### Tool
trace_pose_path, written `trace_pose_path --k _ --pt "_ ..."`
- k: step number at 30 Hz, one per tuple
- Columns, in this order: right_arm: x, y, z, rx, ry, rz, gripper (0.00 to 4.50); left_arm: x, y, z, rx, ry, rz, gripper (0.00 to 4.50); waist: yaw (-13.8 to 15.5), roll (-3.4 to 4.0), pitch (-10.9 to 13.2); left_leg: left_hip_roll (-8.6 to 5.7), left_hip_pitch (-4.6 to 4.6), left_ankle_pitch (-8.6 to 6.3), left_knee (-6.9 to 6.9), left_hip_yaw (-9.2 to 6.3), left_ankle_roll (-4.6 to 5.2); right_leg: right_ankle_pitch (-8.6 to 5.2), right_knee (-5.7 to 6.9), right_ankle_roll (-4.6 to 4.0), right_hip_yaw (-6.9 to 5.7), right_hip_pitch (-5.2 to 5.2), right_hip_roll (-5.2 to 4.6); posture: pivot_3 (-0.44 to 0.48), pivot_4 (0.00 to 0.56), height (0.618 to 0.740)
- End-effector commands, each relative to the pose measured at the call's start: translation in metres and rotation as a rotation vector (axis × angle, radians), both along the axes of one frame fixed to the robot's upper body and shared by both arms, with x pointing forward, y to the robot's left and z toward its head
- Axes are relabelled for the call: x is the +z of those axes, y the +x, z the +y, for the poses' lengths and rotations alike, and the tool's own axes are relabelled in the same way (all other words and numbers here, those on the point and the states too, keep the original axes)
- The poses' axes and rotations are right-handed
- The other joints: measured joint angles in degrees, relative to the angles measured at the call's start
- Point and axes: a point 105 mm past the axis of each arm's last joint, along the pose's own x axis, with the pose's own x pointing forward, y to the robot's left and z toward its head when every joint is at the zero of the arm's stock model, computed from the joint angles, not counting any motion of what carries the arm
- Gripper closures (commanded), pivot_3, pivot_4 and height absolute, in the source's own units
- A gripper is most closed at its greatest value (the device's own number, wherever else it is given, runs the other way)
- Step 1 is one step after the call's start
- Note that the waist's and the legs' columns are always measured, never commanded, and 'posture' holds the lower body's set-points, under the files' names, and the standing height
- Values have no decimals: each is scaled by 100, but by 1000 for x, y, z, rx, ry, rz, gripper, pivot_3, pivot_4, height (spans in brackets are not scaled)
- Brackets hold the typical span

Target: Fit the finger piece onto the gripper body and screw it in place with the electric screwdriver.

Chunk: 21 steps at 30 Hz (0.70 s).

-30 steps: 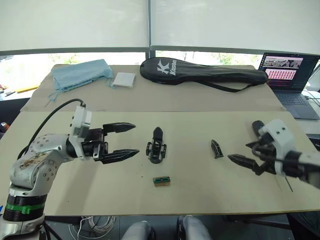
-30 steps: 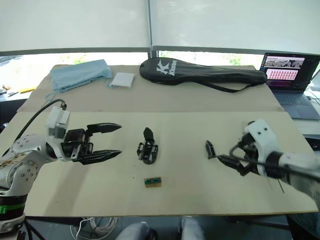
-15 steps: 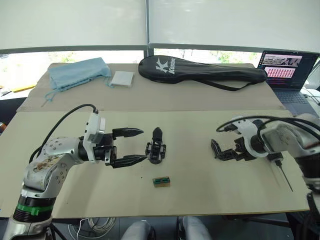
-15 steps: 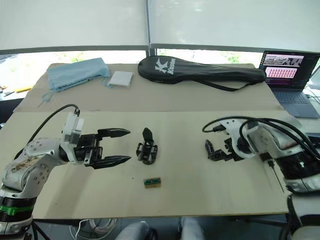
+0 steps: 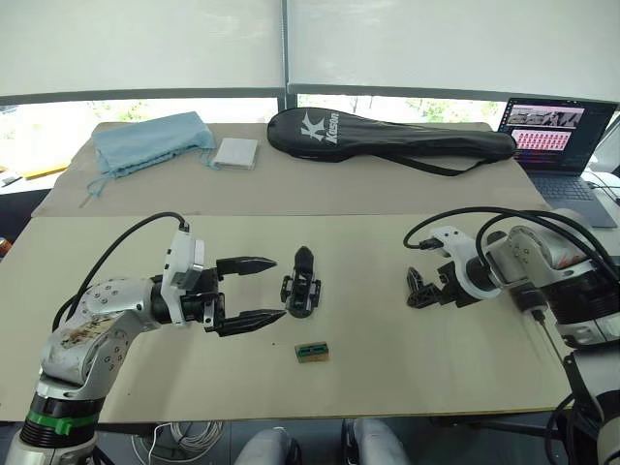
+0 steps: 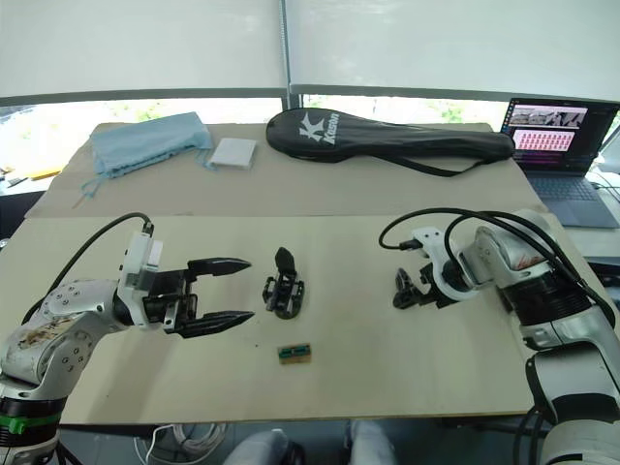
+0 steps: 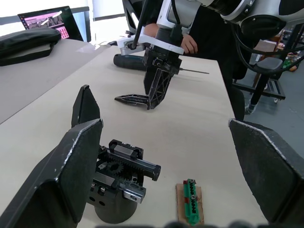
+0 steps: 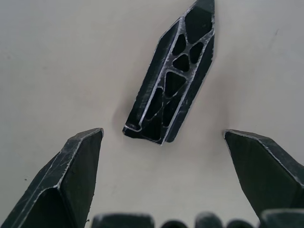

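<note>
The gripper body [image 5: 302, 284], a chunky black block with one pointed finger, stands at the table's middle. My left gripper [image 5: 276, 288] is open, its tips just short of the body's left side; the left wrist view shows the body [image 7: 118, 175] ahead between the fingers. The finger piece [image 8: 173, 80] lies flat on the table to the right. My right gripper [image 8: 162, 134] hangs open straight over it, one finger on each side, not touching. The electric screwdriver [image 7: 129, 61] lies behind my right gripper [image 7: 159, 88], mostly hidden by that arm in the head views.
A small green-and-tan box [image 5: 313, 351] lies in front of the gripper body. A black racket bag [image 5: 387, 136], a blue cloth [image 5: 155, 142] and a white pad [image 5: 238, 153] lie at the back. A laptop [image 5: 552, 131] sits far right. A person's hand [image 7: 187, 45] shows beyond the table.
My right arm has swung in from the right edge and turned down over the finger piece. My left gripper has moved right, close to the gripper body, still open.
</note>
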Motion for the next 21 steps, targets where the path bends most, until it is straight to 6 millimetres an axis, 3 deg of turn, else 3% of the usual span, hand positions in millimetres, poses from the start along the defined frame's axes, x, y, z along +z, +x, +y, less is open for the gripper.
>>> trace_pose_path --k 1,8,14,17,21 --pt "11 8 4 -16 -3 -49 0 9 -3 -1 -8 -1 -57 46 -20 0 0 0 1 0 -1 0 -1 0 0 0 0 1 0 0 150 740" --pt "5 20 12 -59 -13 -58 0 7 -3 -3 -19 0 -52 46 -85 -1 0 1 29 -23 -4 2 -48 0 2 -1 4 22 5 0 150 740" --pt "-10 12 13 -33 -43 -20 0 8 -2 -3 -19 -2 -56 46 -84 -1 -1 2 34 -21 -3 1 -52 0 4 -1 6 26 7 0 150 740" --pt "-14 12 13 -36 -53 -19 784 7 -1 -2 -15 -3 -56 0 -83 -1 -1 2 35 -22 -3 1 -52 0 4 -1 6 27 8 0 150 740" --pt "-21 6 20 4 -53 -10 2208 7 -2 -3 -10 -6 -54 0 -89 -6 -4 4 37 -22 -5 1 -53 -1 4 -2 6 27 10 0 150 740"
